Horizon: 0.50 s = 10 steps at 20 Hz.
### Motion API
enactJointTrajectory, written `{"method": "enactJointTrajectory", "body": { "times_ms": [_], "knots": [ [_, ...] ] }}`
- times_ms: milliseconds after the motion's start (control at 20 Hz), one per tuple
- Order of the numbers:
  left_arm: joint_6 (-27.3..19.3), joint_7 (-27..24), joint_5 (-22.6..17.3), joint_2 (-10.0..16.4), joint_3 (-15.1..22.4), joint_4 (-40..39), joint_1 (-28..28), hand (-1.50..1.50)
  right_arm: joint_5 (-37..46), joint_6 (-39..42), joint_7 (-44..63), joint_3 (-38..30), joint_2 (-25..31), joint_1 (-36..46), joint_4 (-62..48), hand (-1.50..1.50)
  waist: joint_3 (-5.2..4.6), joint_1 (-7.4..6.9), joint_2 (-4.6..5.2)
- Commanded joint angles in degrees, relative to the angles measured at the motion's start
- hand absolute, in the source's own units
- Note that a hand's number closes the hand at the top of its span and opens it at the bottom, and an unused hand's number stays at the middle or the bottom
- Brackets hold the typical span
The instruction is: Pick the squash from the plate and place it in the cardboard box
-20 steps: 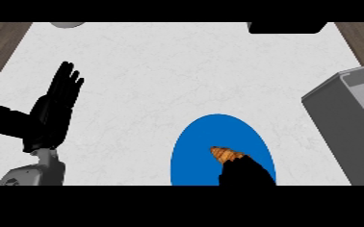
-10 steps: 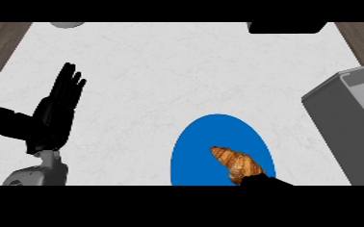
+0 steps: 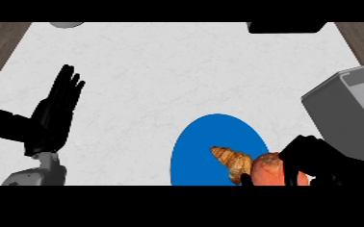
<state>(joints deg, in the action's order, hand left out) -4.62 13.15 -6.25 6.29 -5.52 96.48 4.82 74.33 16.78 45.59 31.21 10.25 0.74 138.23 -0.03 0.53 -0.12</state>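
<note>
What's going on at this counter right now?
The robot's right hand is curled round a squash at the right edge of a blue plate. Whether the squash has left the plate is not clear. The box meant to receive it stands further right, and the squash is not in it yet. The left hand rests open at the left, fingers up.

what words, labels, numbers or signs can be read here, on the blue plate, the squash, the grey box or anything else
None: no text shows anywhere in the head view.
The round blue plate, the orange and tan squash, the grey open box, the white marbled counter, the black left hand and the black right hand all bear no writing.
</note>
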Motion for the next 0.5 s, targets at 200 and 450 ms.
{"method": "enactJointTrajectory", "body": {
  "times_ms": [200, 450],
  "knots": [
    [0.9, 0.8, -1.3, 0.3, -0.6, 0.6, -0.2, 0.00, -13.9, 12.2, -2.0, -22.5, 0.3, 3.7, 11.5, 1.50, 0.07, -0.08, 0.03],
    [1.6, -3.3, -1.2, 0.3, -1.2, -0.2, -2.0, 0.00, -17.5, 8.4, -11.4, -37.6, 0.2, 5.0, 3.6, 1.50, 0.15, 0.03, 0.07]
  ]
}}
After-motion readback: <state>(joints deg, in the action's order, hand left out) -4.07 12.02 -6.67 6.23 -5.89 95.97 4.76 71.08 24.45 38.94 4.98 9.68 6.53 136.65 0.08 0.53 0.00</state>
